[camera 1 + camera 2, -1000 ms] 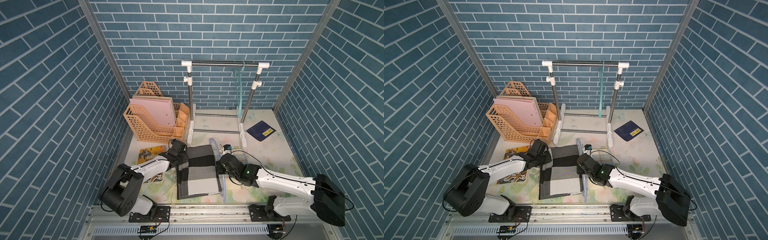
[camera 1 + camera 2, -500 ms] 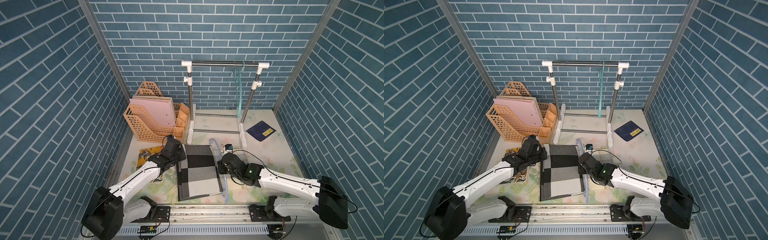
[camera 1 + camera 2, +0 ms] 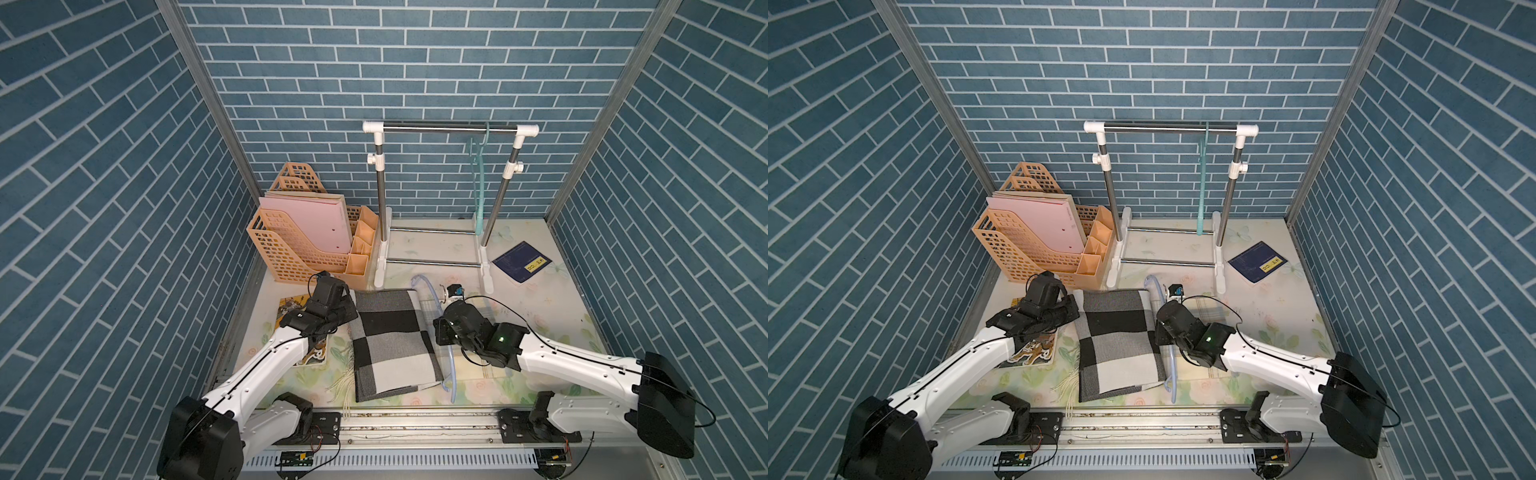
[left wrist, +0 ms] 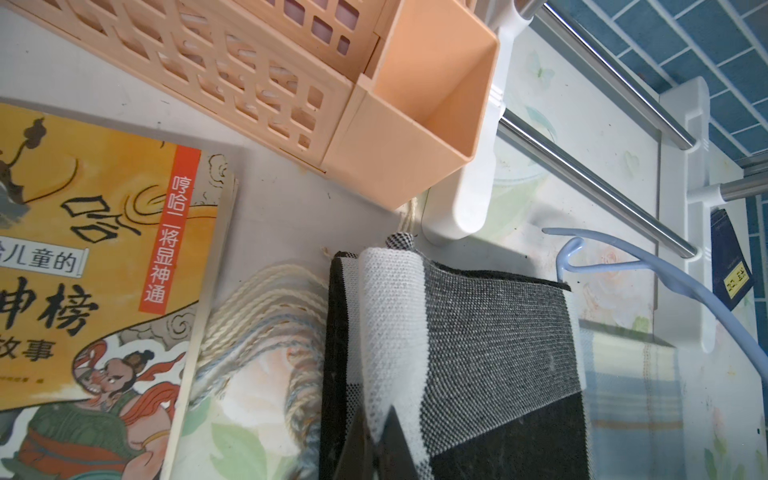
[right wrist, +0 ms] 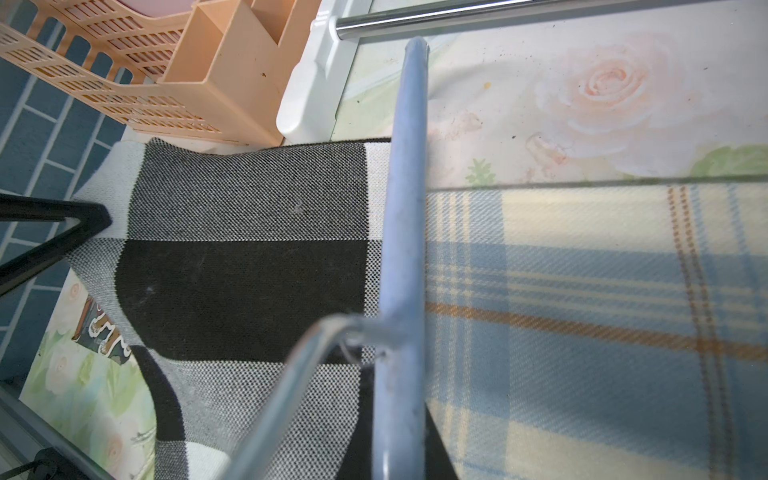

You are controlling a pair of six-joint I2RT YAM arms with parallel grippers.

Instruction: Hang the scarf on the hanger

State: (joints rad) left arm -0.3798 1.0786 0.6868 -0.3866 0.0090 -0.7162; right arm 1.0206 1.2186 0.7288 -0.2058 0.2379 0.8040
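Observation:
The black, white and grey checked scarf point(image 3: 390, 345) point(image 3: 1117, 345) lies flat in the middle of the table, its fringe toward the front. My left gripper point(image 3: 352, 318) point(image 4: 380, 440) is shut on the scarf's left edge, and a white fold of the scarf point(image 4: 390, 324) stands up from its jaws. The light blue hanger point(image 3: 452, 370) point(image 3: 1173, 374) lies along the scarf's right edge, one shoulder end toward the rack. My right gripper point(image 3: 439, 332) point(image 5: 399, 457) is shut on the hanger's bar point(image 5: 405, 208).
An orange file rack point(image 3: 307, 245) stands back left and a white clothes rail point(image 3: 449, 129) carries a teal hanger point(image 3: 478, 187). A picture book point(image 3: 291, 316) lies under the left arm, a dark blue booklet point(image 3: 521, 262) back right, a plaid cloth point(image 5: 582, 291) beside the hanger.
The left arm has stretched out from a folded pose, its gripper staying at the scarf's left edge. The scarf lies straighter. The right gripper has hardly moved.

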